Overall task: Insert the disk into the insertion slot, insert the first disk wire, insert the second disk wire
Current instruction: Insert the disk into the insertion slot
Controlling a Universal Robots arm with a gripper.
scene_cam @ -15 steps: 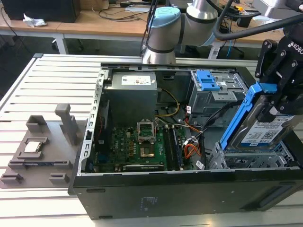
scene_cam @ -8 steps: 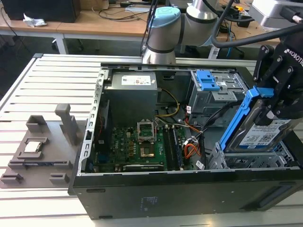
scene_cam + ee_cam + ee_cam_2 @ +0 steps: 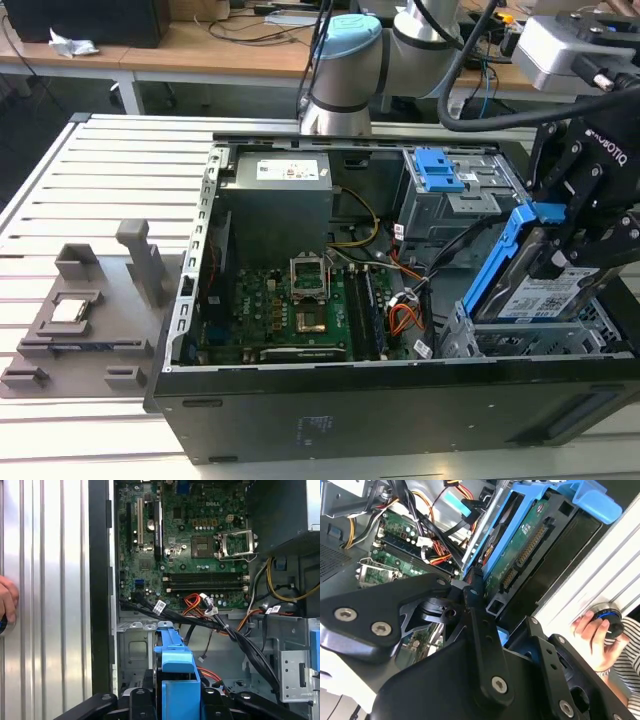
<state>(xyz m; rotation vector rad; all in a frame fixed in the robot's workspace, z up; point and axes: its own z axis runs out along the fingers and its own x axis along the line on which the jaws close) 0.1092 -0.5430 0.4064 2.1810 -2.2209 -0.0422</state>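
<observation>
At the exterior view's left, a grey fixture (image 3: 80, 315) lies on the slatted white table (image 3: 120, 170). To its right, the open black computer case (image 3: 330, 420) fills the middle of the frame, its inside facing up. Inside it, going rightwards, I see the grey power supply (image 3: 275, 205) in the upper part and the green motherboard (image 3: 290, 315) below it. Next comes a bundle of orange and black cables (image 3: 405, 315), with the tall grey bay with a blue latch (image 3: 440, 170) above them. My arm (image 3: 350, 60) stands at the top centre, behind the case.

At the far right of the frame, my gripper (image 3: 572, 255) is pinched onto the disk (image 3: 540, 295). The disk stands on edge and tilted, with its white label towards the camera. Its lower end is down at the insertion slot (image 3: 480, 345), the silver metal cage in the case's lower right corner. I cannot tell how far the disk has gone in.

In the second wrist view, my black fingers (image 3: 480, 630) press against the disk beside its green circuit board (image 3: 520, 545). A person's hand (image 3: 592, 630) with a striped sleeve (image 3: 626, 662) rests on a round black knob (image 3: 609, 617) beside the table. In the first wrist view, the blue carrier (image 3: 175, 665) sits between my finger links, with the motherboard and cables beyond it.
</observation>
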